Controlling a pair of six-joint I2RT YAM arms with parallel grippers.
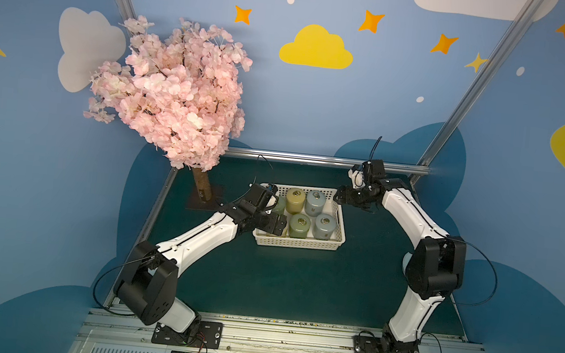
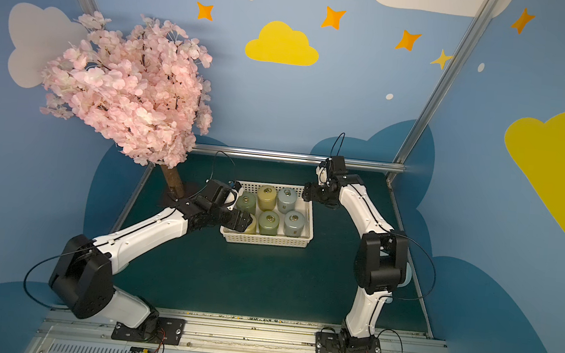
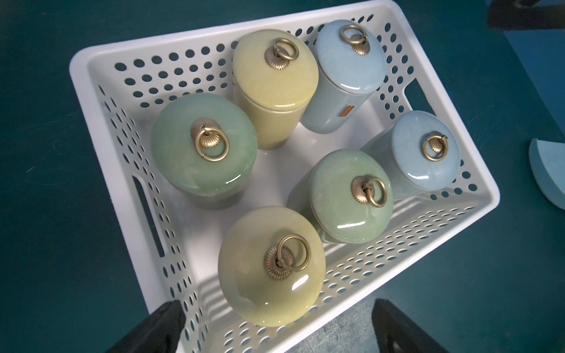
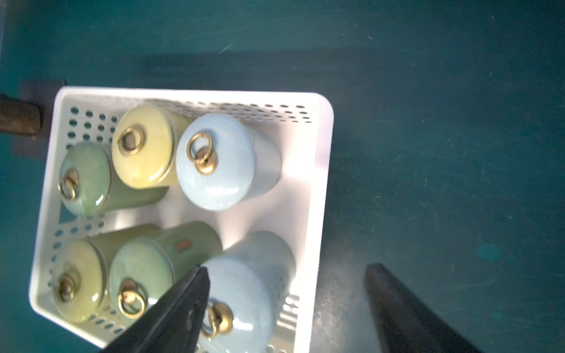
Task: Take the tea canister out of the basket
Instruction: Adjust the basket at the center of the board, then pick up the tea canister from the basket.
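Teal tabletop (image 1: 299, 285), both arms (image 1: 197, 236) (image 1: 408, 210) at basket (image 1: 297, 244)

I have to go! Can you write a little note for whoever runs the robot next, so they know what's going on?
Left gripper: open, empty, over the basket, above its near left corner.
Right gripper: open, empty, over the basket's right edge.
All six canisters stand in the basket.
Done: none is out yet.
To do: grip one canister and lift it out.
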